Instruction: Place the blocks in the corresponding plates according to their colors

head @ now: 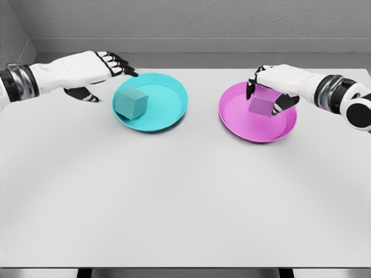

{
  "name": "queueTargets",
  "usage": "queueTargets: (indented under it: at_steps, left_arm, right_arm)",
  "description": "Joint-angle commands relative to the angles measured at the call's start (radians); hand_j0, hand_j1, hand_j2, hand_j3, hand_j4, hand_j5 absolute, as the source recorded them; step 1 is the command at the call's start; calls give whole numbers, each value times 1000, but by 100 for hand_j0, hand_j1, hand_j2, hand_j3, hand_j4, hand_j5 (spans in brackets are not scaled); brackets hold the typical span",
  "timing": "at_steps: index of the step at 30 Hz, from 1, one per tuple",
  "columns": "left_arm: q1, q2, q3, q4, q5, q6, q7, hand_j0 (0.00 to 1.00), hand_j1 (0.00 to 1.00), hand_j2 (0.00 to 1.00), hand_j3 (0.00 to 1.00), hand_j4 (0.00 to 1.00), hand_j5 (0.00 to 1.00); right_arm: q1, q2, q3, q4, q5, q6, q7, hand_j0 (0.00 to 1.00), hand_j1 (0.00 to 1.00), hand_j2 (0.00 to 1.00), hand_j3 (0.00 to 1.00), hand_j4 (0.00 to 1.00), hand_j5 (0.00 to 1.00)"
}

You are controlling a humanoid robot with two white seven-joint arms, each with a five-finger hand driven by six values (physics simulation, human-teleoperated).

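A: Report the position of each block.

B: The teal block (131,102) rests inside the teal plate (168,110), toward that plate's left side, in the upper left-centre of the frame. The pink block (262,105) is over the pink plate (255,124), in the upper right-centre of the frame. Both plates sit on the white table (185,202), well apart from each other.

A: State of the left hand?

B: The left hand (87,69) enters from the upper left edge. Its fingers (119,62) are extended and relaxed, reaching over the far left rim of the teal plate. It grasps nothing. The teal block lies just below and beside the fingertips, apart from them.

A: State of the right hand?

B: The right hand (278,84) enters from the upper right edge. Its fingers (253,88) are curled down around the pink block, gripping it from above on both sides. Whether the pink block's underside touches the plate floor cannot be told from this view.
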Motion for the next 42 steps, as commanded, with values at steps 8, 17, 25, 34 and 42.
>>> queueTargets:
  at_steps: [8, 17, 25, 34, 42]
  left_arm:
    - [110, 283, 37, -44, 107, 2, -2, 100, 100, 100, 100, 100, 100]
    - [118, 280, 40, -58, 106, 2, -5, 100, 100, 100, 100, 100, 100]
    - [121, 280, 40, -67, 106, 2, -7, 100, 100, 100, 100, 100, 100]
    - [121, 279, 40, -75, 104, 2, -7, 100, 100, 100, 100, 100, 100]
    - [127, 280, 42, -78, 104, 2, -7, 100, 100, 100, 100, 100, 100]
  right_arm:
    - [-8, 52, 7, 82, 2, 91, -7, 100, 100, 100, 100, 100, 100]
    - [-8, -6, -10, 1, 5, 22, 1, 100, 100, 100, 100, 100, 100]
    - [90, -196, -180, -31, 4, -551, 2, 100, 100, 100, 100, 100, 100]
    - [268, -287, -314, -28, 2, -806, -1, 100, 100, 100, 100, 100, 100]
    - [270, -285, -314, -28, 2, -806, -1, 100, 100, 100, 100, 100, 100]
